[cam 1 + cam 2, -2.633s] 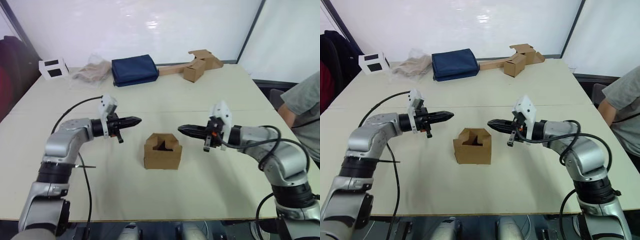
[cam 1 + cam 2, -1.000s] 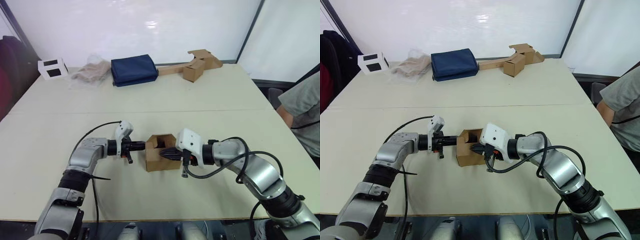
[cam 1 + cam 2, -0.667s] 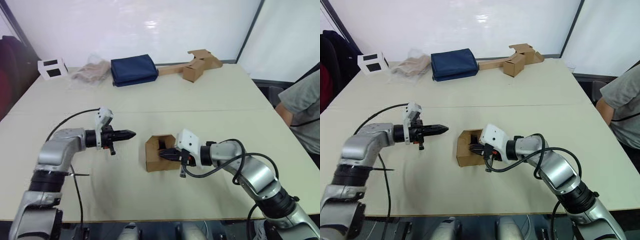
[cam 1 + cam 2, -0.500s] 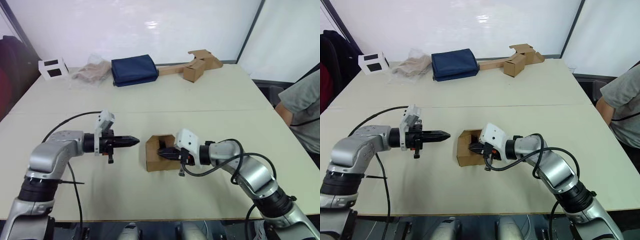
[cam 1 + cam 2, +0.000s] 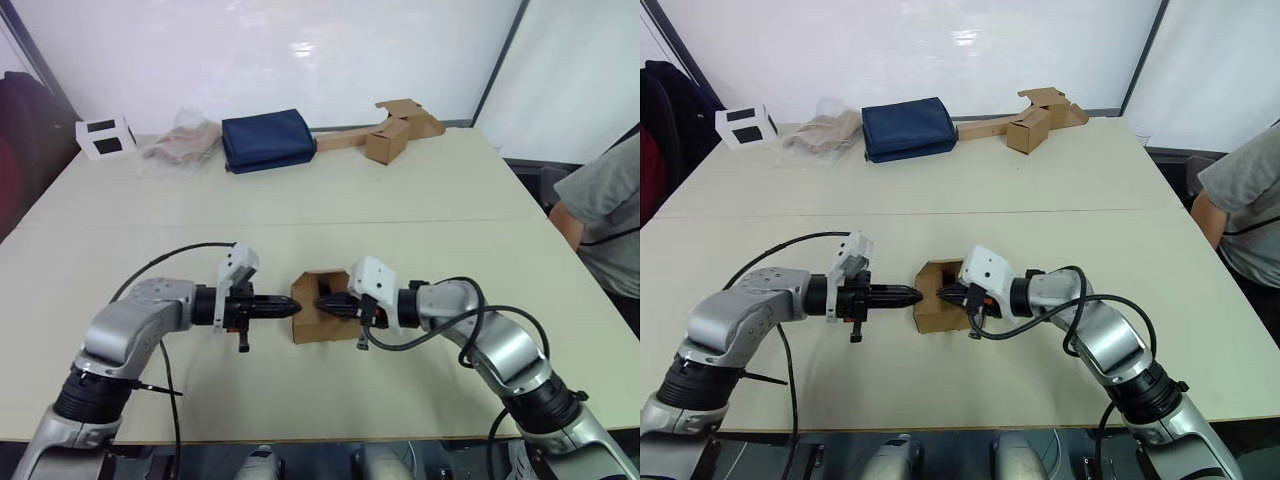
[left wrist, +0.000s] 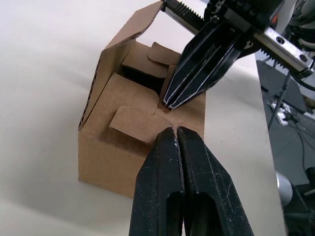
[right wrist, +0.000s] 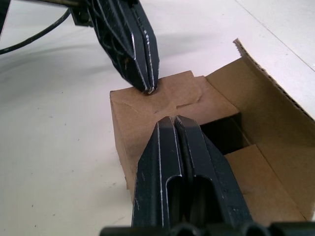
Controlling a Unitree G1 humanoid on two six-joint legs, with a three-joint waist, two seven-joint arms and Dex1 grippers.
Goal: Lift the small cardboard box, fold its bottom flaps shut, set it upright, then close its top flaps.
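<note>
Here, small cardboard box point(image 5: 320, 320) on table point(image 5: 400, 200), flanked by left gripper point(image 5: 296, 309) and right gripper point(image 5: 320, 303), both clenched on nothing, tips meeting at its folded flap.

Left end effector point(image 6: 173, 133) closed, right end effector point(image 7: 172, 123) closed

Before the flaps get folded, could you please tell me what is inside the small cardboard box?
Through the open top of the small cardboard box, only its own partly folded flaps and a dark gap show. The flaps hide the bottom, so any contents cannot be seen.
</note>
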